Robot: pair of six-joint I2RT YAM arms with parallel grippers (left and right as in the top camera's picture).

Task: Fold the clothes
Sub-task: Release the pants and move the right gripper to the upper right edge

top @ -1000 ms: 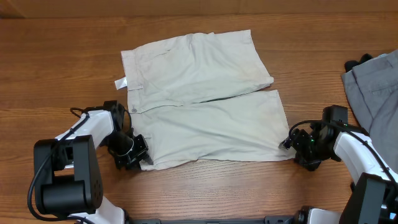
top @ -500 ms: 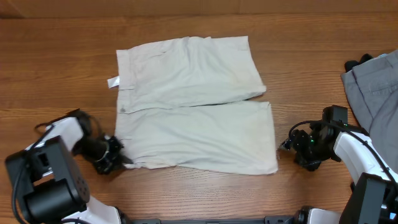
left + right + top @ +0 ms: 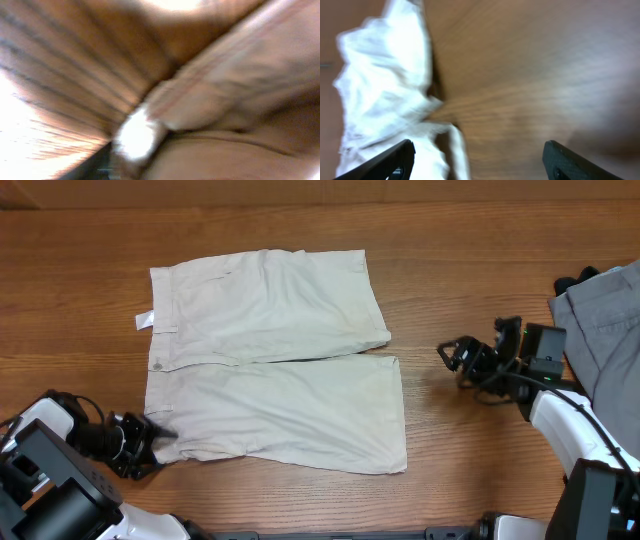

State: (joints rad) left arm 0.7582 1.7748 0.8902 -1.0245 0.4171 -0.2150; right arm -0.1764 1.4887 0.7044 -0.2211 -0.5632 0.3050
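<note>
Left gripper (image 3: 150, 446) is letting go of the shorts (image 3: 280, 402) at the near waistband corner. Right gripper (image 3: 452, 360) hangs wide open above the table (image 3: 80, 280), clear of the cloth.

The hand (image 3: 477, 152) stands wide open above the table (image 3: 530, 75), beside blurred shorts (image 3: 385, 85).

Left wrist view is pure blur, so the left gripper (image 3: 148, 448) at the waistband corner of the shorts (image 3: 270, 360) honestly can't be read. Right of the shorts, a grey garment (image 3: 600, 320) runs off-frame.
</note>
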